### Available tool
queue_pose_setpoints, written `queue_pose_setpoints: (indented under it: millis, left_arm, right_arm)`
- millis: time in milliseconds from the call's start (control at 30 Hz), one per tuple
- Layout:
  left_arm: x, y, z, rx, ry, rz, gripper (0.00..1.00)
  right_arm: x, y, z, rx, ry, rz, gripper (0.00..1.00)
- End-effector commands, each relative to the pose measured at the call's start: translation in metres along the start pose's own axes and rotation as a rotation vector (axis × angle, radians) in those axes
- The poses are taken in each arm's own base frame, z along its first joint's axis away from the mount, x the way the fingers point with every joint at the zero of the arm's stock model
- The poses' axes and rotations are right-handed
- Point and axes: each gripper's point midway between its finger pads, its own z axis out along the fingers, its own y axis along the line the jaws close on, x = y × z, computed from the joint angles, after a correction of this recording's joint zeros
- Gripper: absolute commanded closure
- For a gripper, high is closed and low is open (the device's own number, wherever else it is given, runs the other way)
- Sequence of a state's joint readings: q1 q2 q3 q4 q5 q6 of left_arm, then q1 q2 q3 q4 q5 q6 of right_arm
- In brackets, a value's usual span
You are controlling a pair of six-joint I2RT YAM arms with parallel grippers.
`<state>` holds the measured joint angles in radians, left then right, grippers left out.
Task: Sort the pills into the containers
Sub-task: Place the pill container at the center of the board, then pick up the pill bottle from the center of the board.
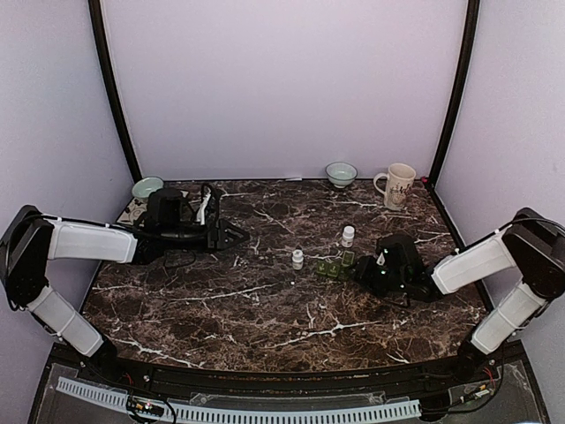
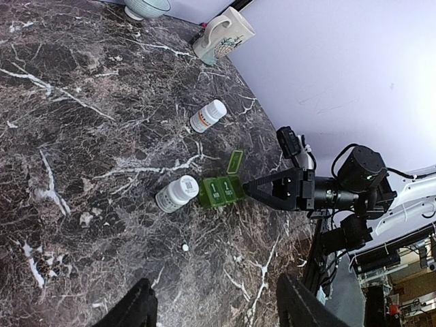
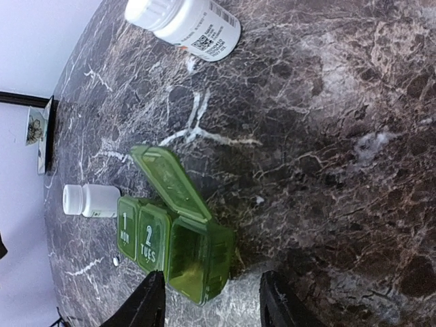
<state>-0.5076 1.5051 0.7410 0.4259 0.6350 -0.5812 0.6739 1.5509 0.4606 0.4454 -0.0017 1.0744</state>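
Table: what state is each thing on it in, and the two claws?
Organizer: third lid open, two shut.
Near bottle: upright, capped.
Far bottle: upright, capped.
Mug: upright.
Left bowl: upright.
Right bowl: upright.
Left gripper: open, empty.
Right gripper: open, empty.

The table (image 1: pixel 265 309) has a dark, stone-like top veined in white, smooth with a dull sheen. The pill box (image 3: pixel 174 245) is glossy translucent green plastic (its day marks printed in white), and the bottle (image 3: pixel 184 24) is smooth white plastic with a paper-looking label. The mug (image 1: pixel 397 185) and bowl (image 1: pixel 341 173) look like glazed ceramic.
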Motion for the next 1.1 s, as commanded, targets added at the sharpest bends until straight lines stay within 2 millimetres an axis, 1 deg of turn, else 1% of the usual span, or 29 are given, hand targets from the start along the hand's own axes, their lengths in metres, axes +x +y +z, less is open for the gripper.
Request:
queue_pose_setpoints:
  millis: [0, 100, 167, 300, 367, 500, 533, 600, 667, 700, 733, 767, 800, 833, 867, 967, 1033, 1067]
  left_arm:
    - [-0.003, -0.006, -0.007, 0.024, -0.027, 0.02, 0.38]
    - [0.0, -0.004, -0.007, 0.024, -0.028, 0.017, 0.38]
    - [0.001, -0.004, -0.007, 0.027, -0.031, 0.017, 0.38]
    - [0.001, -0.005, -0.01, 0.032, -0.05, 0.017, 0.38]
    - [0.001, -0.007, -0.013, 0.034, -0.063, 0.021, 0.38]
    - [-0.002, -0.01, -0.019, 0.026, -0.09, 0.041, 0.38]
    - [-0.003, -0.01, -0.022, 0.014, -0.103, 0.052, 0.37]
    - [-0.012, -0.015, -0.031, -0.008, -0.145, 0.091, 0.36]
    - [-0.025, -0.019, -0.043, -0.058, -0.209, 0.142, 0.29]
    - [-0.032, -0.019, -0.05, -0.096, -0.245, 0.166, 0.24]
    - [-0.039, -0.02, -0.057, -0.13, -0.281, 0.194, 0.19]
    - [-0.047, -0.022, -0.065, -0.161, -0.318, 0.228, 0.16]
    - [-0.054, -0.023, -0.073, -0.191, -0.356, 0.251, 0.11]
    - [-0.061, -0.025, -0.08, -0.216, -0.394, 0.266, 0.05]
    - [-0.068, -0.026, -0.087, -0.241, -0.43, 0.274, 0.02]
    - [-0.083, -0.028, -0.101, -0.283, -0.515, 0.289, 0.01]
    - [-0.089, -0.02, -0.105, -0.321, -0.546, 0.235, 0.01]
    - [-0.089, -0.015, -0.103, -0.335, -0.543, 0.198, 0.01]
  right_arm:
    - [-0.016, 0.013, -0.018, 0.068, -0.051, -0.132, 0.53]
    - [-0.03, 0.029, -0.031, 0.098, -0.082, -0.23, 0.53]
    - [-0.035, 0.041, -0.037, 0.115, -0.081, -0.308, 0.53]
    - [-0.046, 0.068, -0.048, 0.153, -0.09, -0.462, 0.53]
    - [-0.055, 0.084, -0.055, 0.151, -0.126, -0.532, 0.53]
    - [-0.082, 0.122, -0.079, 0.138, -0.244, -0.663, 0.51]
    - [-0.091, 0.132, -0.086, 0.145, -0.283, -0.698, 0.46]
    - [-0.111, 0.146, -0.104, 0.175, -0.38, -0.753, 0.33]
    - [-0.135, 0.158, -0.126, 0.207, -0.507, -0.78, 0.18]
    - [-0.147, 0.162, -0.138, 0.217, -0.59, -0.767, 0.08]
    - [-0.16, 0.167, -0.154, 0.204, -0.69, -0.73, 0.01]
    - [-0.17, 0.169, -0.168, 0.188, -0.768, -0.693, 0.0]
    - [-0.18, 0.177, -0.186, 0.135, -0.858, -0.643, 0.0]
    - [-0.186, 0.179, -0.197, 0.117, -0.91, -0.61, 0.0]
    - [-0.191, 0.18, -0.203, 0.105, -0.94, -0.59, 0.0]
    - [-0.207, 0.189, -0.209, 0.103, -0.951, -0.609, 0.0]
    - [-0.212, 0.196, -0.209, 0.111, -0.945, -0.65, 0.02]
    - [-0.212, 0.2, -0.208, 0.111, -0.938, -0.676, 0.04]
